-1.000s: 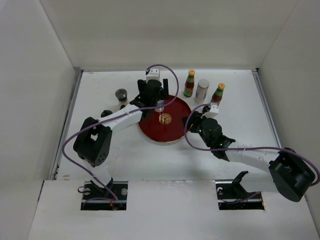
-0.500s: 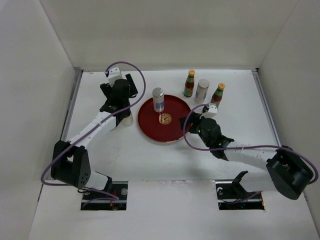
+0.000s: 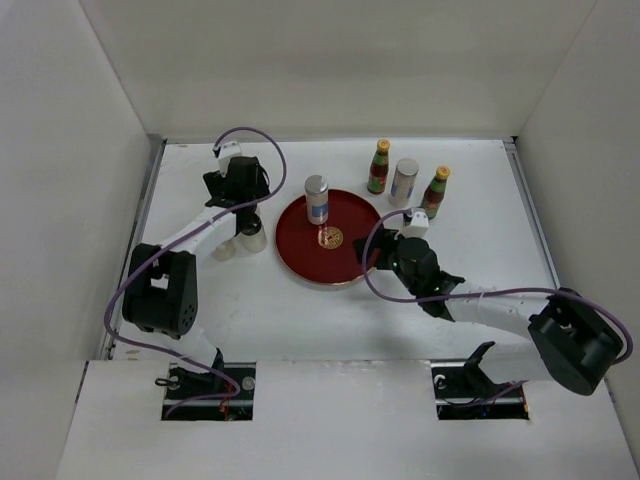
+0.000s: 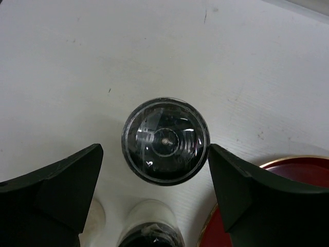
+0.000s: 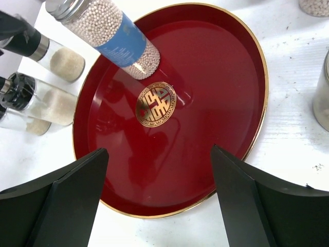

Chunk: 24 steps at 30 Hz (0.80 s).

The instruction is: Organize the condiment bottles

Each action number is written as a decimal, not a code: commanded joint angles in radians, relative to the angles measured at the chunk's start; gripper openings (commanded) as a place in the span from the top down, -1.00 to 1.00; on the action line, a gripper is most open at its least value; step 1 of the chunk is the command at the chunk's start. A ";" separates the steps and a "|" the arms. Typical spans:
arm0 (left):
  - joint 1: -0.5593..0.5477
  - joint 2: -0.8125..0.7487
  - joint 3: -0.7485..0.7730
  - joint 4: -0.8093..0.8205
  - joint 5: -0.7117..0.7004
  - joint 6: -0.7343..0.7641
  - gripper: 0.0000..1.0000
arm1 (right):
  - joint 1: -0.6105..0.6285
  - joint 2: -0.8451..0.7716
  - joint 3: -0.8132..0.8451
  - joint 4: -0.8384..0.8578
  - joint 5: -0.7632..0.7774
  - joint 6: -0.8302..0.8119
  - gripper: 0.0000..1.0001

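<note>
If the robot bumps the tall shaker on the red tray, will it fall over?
Probably, if bumped high: the shaker is tall and narrow. Tipped, its round body would likely roll. The beads filling it should make it fairly heavy.

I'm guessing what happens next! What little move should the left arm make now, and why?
Probably lower the left gripper and close on the dark-lidded jar. Its jaws stand open either side of the jar, not touching it, and only one shaker stands on the red tray so far.
</note>
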 commanded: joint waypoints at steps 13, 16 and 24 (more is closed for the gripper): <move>0.000 0.001 0.118 0.098 -0.010 0.041 0.20 | 0.014 0.016 0.052 0.055 -0.019 -0.019 -0.74; -0.021 -0.070 0.124 0.135 -0.017 0.066 0.20 | 0.014 0.020 0.052 0.055 -0.021 -0.019 -0.74; -0.121 -0.171 0.151 0.112 0.006 0.101 0.18 | 0.018 0.011 0.047 0.057 -0.027 -0.017 -0.74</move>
